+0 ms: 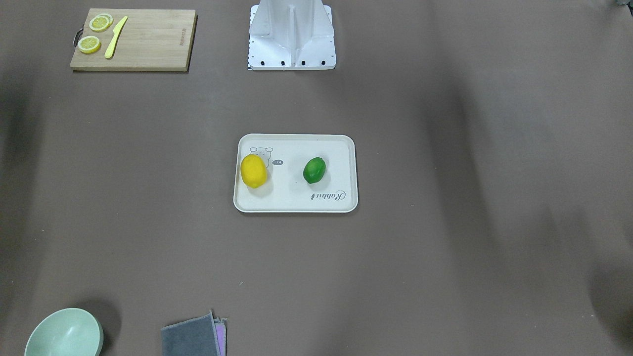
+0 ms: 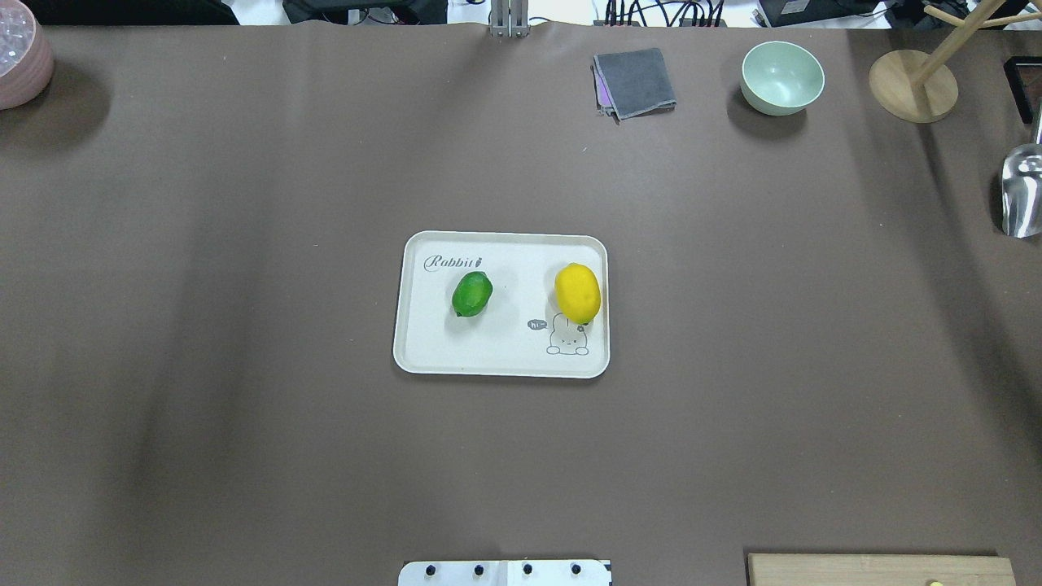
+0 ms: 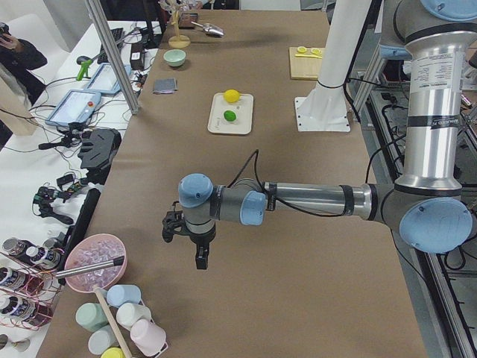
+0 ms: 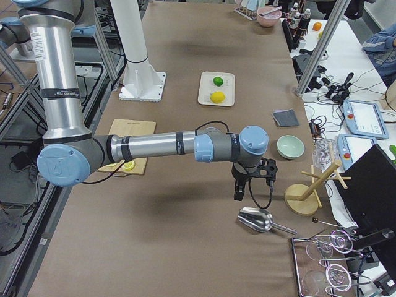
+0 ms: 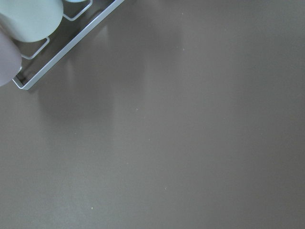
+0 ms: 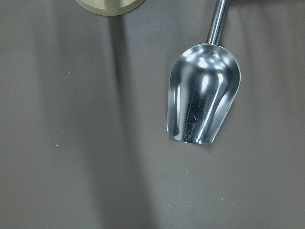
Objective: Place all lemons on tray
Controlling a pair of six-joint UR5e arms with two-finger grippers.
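The cream-white tray [image 2: 496, 358] lies at the table's middle. The yellow lemon [image 2: 578, 293] and the green lemon [image 2: 472, 293] both rest on it, apart from each other. They also show in the front-facing view: the tray [image 1: 296, 200], yellow lemon [image 1: 253, 170] and green lemon [image 1: 314, 169]. My left gripper [image 3: 195, 252] hangs over bare table far from the tray, near the table's left end. My right gripper [image 4: 240, 193] hangs near the right end, above a metal scoop. Both show only in side views, so I cannot tell whether they are open or shut.
A wooden cutting board [image 1: 148, 44] with lemon slices [image 1: 89, 44] and a yellow knife [image 1: 115, 37] lies near the robot's base. A green bowl [image 2: 781, 77], grey cloth [image 2: 635, 81], wooden stand [image 2: 912, 85], metal scoop [image 6: 202, 100] and pink bowl [image 2: 20, 61] line the far edge.
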